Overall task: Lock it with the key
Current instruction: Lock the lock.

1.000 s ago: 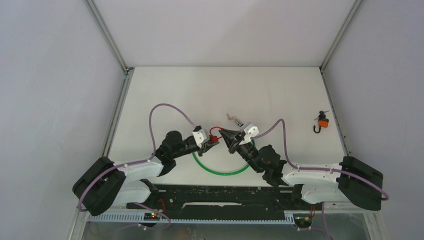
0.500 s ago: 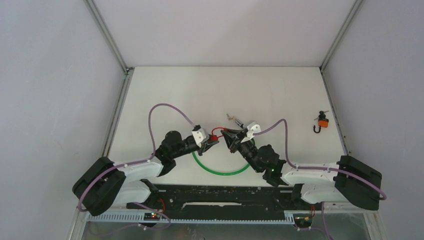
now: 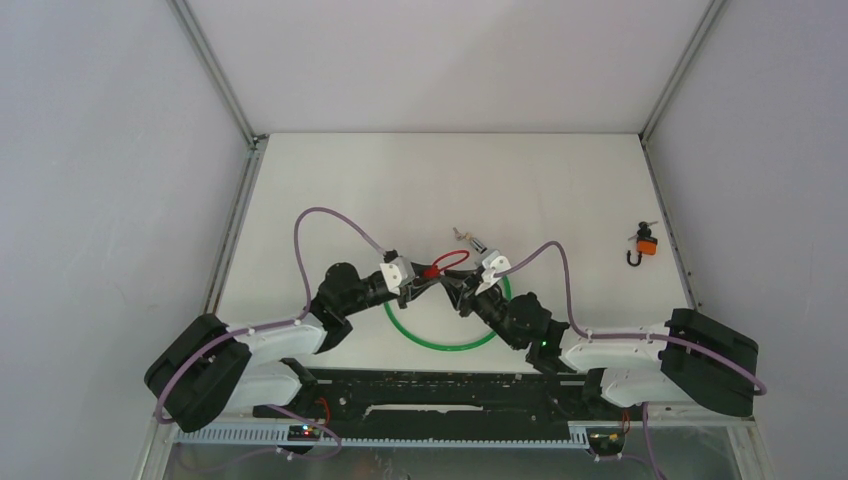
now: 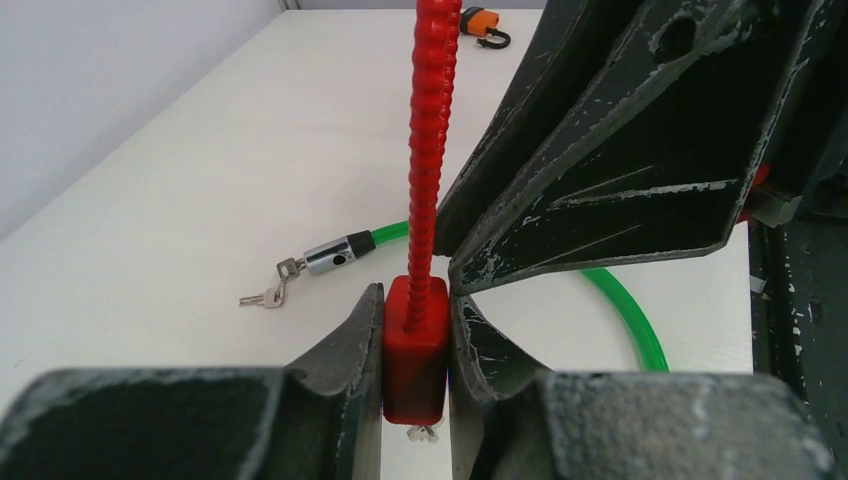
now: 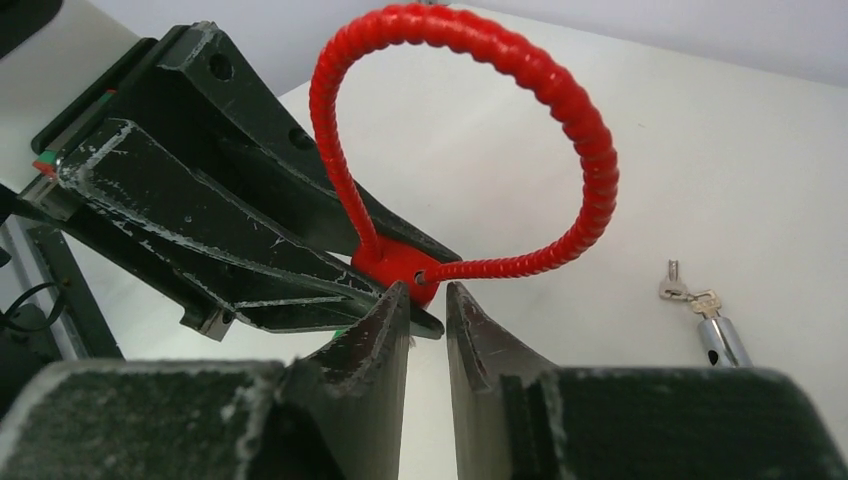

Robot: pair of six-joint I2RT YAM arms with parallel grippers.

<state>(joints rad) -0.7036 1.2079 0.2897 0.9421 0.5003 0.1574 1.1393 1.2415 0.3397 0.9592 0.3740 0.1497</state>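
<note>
Lock (image 4: pixel 415 350), red cable: loop closed, clamped in left hand (image 4: pixel 417 300); right hand (image 5: pixel 427 295) parted, empty, beside it; locking unconfirmed.

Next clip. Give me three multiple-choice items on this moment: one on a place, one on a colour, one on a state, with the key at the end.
1. Where on the table is the orange padlock? A) far left corner B) near the right edge C) dead centre
2. What colour is the cable lock in the left gripper? A) red B) green C) orange
3. How is the left gripper? A) open over the table B) out of view C) shut on the lock's body

Key: 1 B, it lies alone by the right edge; 2 A, its body and coiled cable are both red; 3 C, both fingers press the body's sides.
</note>
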